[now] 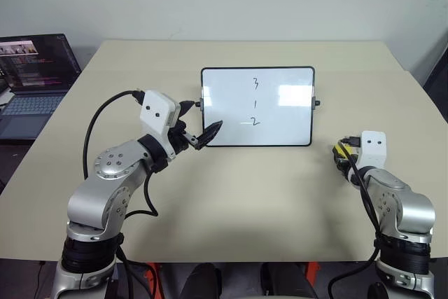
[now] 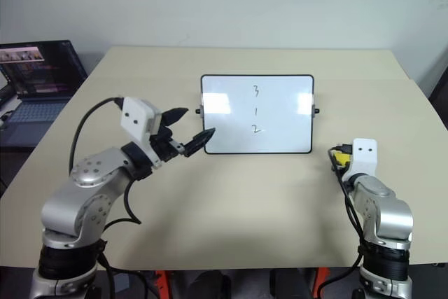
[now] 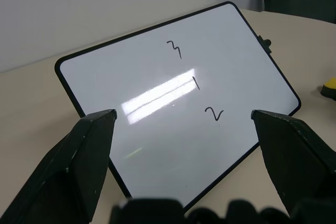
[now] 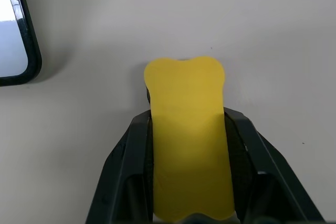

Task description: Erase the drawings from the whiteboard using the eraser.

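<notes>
The whiteboard (image 1: pixel 283 113) stands propped on the beige table, facing me, at the centre. The drawings (image 1: pixel 255 103) are thin black digits 3, 1 and 2 in a column. My left gripper (image 1: pixel 201 120) is open and hangs level just in front of the board's left edge, touching nothing; the left wrist view has the board (image 3: pixel 157 129) between its fingers (image 3: pixel 79 166). Right of the board, low over the table, my right gripper (image 4: pixel 187 124) is shut on the yellow eraser (image 4: pixel 186 129), which also peeks out at the wrist (image 1: pixel 341 149).
An open laptop (image 1: pixel 35 75) sits on a lower surface past the table's left edge. The table (image 1: pixel 245 194) is bare beige between the board and me. A small black knob (image 1: pixel 317 103) sticks out of the board's right side.
</notes>
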You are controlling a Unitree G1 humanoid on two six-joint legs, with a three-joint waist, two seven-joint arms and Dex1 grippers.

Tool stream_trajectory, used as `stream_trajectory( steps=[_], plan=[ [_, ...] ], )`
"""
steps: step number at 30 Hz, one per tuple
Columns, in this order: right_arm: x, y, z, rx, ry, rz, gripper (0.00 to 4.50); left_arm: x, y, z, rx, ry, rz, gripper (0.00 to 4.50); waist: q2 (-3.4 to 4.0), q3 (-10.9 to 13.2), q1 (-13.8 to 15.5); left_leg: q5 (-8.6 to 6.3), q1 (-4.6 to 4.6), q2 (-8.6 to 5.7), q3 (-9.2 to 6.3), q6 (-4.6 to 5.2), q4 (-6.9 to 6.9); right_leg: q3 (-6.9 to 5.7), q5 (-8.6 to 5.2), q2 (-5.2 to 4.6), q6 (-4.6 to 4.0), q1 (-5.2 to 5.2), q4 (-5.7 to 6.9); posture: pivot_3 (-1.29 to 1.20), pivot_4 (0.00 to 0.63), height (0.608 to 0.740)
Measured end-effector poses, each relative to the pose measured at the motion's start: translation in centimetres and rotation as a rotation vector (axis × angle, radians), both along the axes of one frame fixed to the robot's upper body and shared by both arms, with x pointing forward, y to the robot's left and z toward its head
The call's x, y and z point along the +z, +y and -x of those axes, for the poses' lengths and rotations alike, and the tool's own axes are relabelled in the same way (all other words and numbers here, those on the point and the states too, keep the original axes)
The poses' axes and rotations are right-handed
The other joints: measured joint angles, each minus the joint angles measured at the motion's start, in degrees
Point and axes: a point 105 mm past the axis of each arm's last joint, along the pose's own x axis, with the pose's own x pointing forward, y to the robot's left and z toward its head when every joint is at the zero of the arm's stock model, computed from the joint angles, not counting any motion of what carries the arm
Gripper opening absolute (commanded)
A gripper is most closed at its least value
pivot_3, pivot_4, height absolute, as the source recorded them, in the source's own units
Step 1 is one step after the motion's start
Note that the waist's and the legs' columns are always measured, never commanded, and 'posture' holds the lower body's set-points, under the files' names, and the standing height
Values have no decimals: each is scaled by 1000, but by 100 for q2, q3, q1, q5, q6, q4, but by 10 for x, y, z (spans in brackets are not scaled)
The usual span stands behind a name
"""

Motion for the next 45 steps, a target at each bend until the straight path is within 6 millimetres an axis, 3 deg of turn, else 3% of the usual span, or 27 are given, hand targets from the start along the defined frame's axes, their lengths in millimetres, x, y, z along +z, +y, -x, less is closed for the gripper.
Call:
stream_trajectory(
  steps=[2, 3, 5, 8, 40, 43, 45],
  plan=[
    [0, 0, 0, 0, 0, -1, 1405, 0, 0, 0, 0, 0, 0, 4500, 0, 0, 0, 0, 0, 0, 0, 0, 0, 0, 0, 0, 0, 0, 0, 0, 150, 740],
    [0, 0, 0, 1, -1, -2, 2115, 0, 0, 0, 0, 0, 0, 4500, 0, 0, 0, 0, 0, 0, 0, 0, 0, 0, 0, 0, 0, 0, 0, 0, 150, 740],
    [0, 0, 0, -1, 0, -2, 2569, 0, 0, 0, 0, 0, 0, 4500, 0, 0, 1, 0, 0, 0, 0, 0, 0, -1, 0, 0, 0, 0, 0, 0, 150, 740],
    [0, -2, 1, -11, 3, 0, 3616, 0, 0, 0, 0, 0, 0, 4500, 0, 0, -4, 0, 0, 1, 0, 0, -1, 0, 0, 0, 0, 0, 0, 0, 150, 740],
    [8, -2, 2, -23, 27, -35, 3616, -1, -3, 0, -6, 2, 11, 4500, -1, 2, 0, 0, -2, 0, 0, 0, -1, 0, 0, 0, 0, -1, -1, 0, 150, 740],
    [8, -1, 1, -22, 24, -38, 3076, -1, -3, 0, -6, 2, 10, 4500, -1, 2, 0, 0, -2, 0, -1, 0, -1, -1, 0, 0, 0, -1, -2, 0, 150, 740],
    [10, -1, 0, -24, 18, -39, 2412, -1, -3, 0, -6, 2, 10, 4500, 0, 2, -1, 0, -2, 0, -1, 0, -1, -1, 0, 0, 0, -1, -1, 0, 150, 740]
  ],
)
